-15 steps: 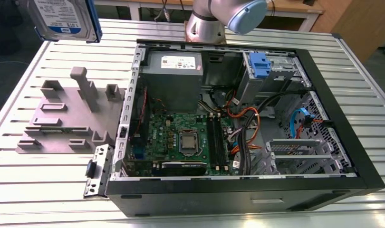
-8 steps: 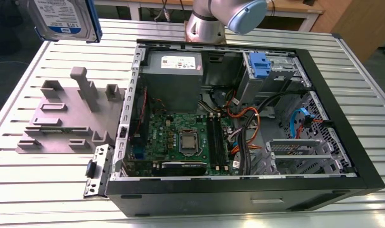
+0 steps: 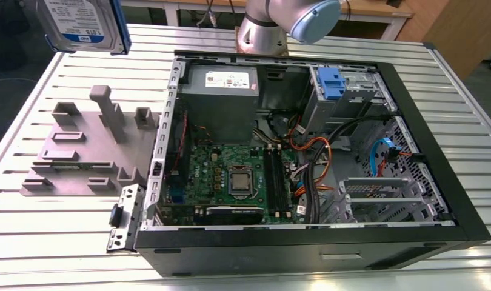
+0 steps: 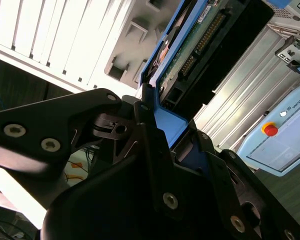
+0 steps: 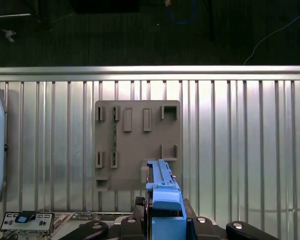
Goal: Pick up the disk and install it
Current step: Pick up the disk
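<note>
The disk (image 3: 83, 24), a silver drive with a white-and-blue label in a blue carrier, hangs high over the table's far corner on the exterior view's left, above and beyond the grey fixture. In the second wrist view the disk (image 4: 190, 50) shows its green circuit side and blue frame, and my gripper (image 4: 157, 117) is shut on one end of the carrier. The first wrist view shows the disk (image 5: 162, 187) edge-on, held in the black gripper (image 5: 165, 220) over the grey fixture's edge.
A grey fixture plate (image 3: 83, 151) with upright pegs lies on the slatted metal table (image 3: 59, 242). The open computer case (image 3: 310, 151) holds a grey power supply (image 3: 221, 91), a blue bracket (image 3: 330, 82) and cables. A pendant (image 4: 280, 135) lies nearby.
</note>
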Available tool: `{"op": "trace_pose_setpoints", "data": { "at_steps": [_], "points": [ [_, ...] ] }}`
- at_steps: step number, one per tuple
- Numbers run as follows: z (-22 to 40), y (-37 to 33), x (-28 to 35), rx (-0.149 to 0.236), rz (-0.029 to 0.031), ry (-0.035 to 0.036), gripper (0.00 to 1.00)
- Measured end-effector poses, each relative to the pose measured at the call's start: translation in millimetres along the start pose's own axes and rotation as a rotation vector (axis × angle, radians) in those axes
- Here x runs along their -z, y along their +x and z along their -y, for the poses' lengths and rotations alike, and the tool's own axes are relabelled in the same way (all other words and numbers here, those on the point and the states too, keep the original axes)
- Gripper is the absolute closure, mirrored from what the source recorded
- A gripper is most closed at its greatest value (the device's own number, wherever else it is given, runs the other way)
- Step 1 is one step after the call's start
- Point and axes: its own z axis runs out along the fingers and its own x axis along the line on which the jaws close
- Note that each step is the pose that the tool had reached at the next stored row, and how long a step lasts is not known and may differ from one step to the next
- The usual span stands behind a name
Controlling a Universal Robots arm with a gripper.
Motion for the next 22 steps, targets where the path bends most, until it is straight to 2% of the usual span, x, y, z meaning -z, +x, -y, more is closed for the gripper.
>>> {"op": "trace_pose_setpoints", "data": {
  "at_steps": [10, 12, 22],
  "points": [
    [2.3, 1.0, 0.0, 0.0, 0.0001, 0.0, 0.64],
    [8.6, 1.3, -0.4, 0.0, -0.0001, 0.0, 0.64],
    [11.2, 1.2, -0.7, 0.0, -0.0001, 0.0, 0.64]
  ]
}}
